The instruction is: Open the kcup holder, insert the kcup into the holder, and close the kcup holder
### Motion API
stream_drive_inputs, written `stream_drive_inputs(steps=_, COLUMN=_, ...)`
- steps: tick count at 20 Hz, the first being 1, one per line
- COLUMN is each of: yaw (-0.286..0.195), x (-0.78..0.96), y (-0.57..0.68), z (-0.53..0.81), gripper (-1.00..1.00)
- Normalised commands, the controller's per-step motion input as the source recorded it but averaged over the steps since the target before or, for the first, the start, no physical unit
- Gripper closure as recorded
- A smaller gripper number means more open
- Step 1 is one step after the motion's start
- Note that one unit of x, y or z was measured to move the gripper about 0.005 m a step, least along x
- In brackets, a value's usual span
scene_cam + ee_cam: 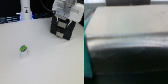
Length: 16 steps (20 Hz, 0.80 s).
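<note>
The kcup point(23, 49), a tiny white pod with a bright green top, stands alone on the white table point(45, 60) at the exterior view's lower left. The kcup holder point(64, 29), a black boxy drawer unit, stands at the exterior view's upper right. My white blocky gripper point(65, 15) hangs right at the holder's top, far from the kcup; its fingers are not distinct. The wrist view is blurred: a pale flat surface point(129, 22) above a dark glossy band point(131, 50), which may be the holder close up. One teal finger shows there at the left edge.
A white upright object point(25, 11) with a blue glow at its base stands at the back, by a dark strip along the table's far edge. My teal finger point(87, 50) shows at one side of the wrist view.
</note>
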Motion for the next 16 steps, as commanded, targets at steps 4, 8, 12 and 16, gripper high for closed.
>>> stream_drive_inputs(steps=4, yaw=-0.032, x=0.74, y=-0.19, z=0.13, gripper=1.00)
stream_drive_inputs(steps=8, yaw=-0.063, x=0.84, y=-0.30, z=0.20, gripper=1.00)
stream_drive_inputs(steps=12, yaw=-0.079, x=0.92, y=-0.36, z=0.15, gripper=1.00)
stream_drive_inputs(steps=16, yaw=-0.085, x=0.92, y=-0.36, z=0.08, gripper=1.00)
